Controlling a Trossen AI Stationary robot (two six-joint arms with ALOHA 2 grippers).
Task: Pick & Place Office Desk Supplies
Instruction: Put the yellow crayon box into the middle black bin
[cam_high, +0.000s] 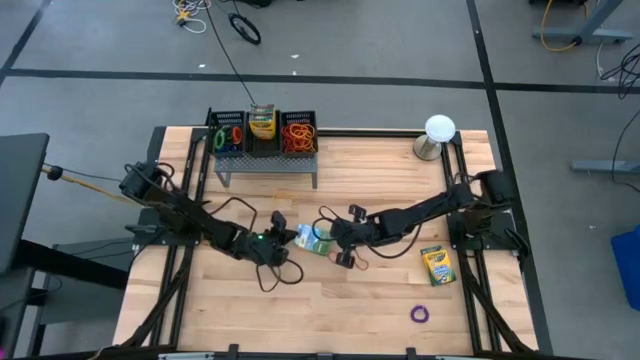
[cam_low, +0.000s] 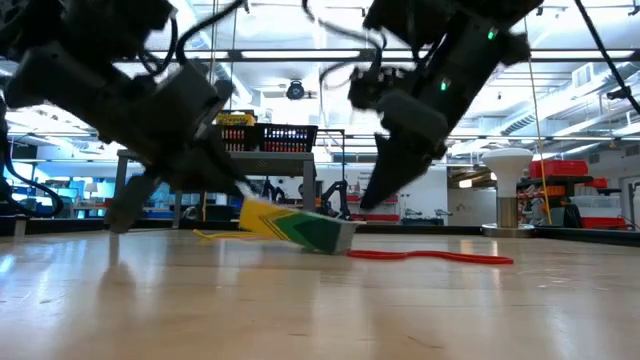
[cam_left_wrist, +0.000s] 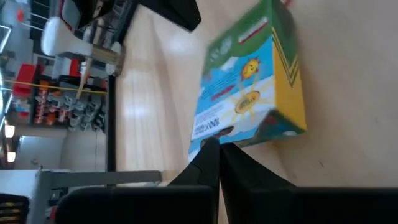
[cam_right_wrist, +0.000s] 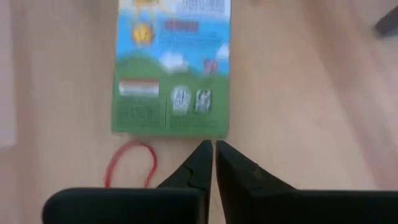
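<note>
The crayon box (cam_high: 314, 238) lies tilted on the bench (cam_high: 380, 300) between my two claws; left claw (cam_high: 281, 237) and right claw (cam_high: 337, 238) both together, tips at its ends

We cannot read the print on the crayon box (cam_right_wrist: 171, 68) in the right wrist view; its far end is cut off by the picture's edge, and the red rubber band (cam_right_wrist: 130, 163) beside it is partly hidden behind the dark fingers (cam_right_wrist: 194, 168). In the left wrist view one corner of the box runs out of frame. From above, the loops in the mesh organizer (cam_high: 263, 133) are too small for us to count, and the arms cover much of the box on the table (cam_high: 330, 310).
</note>
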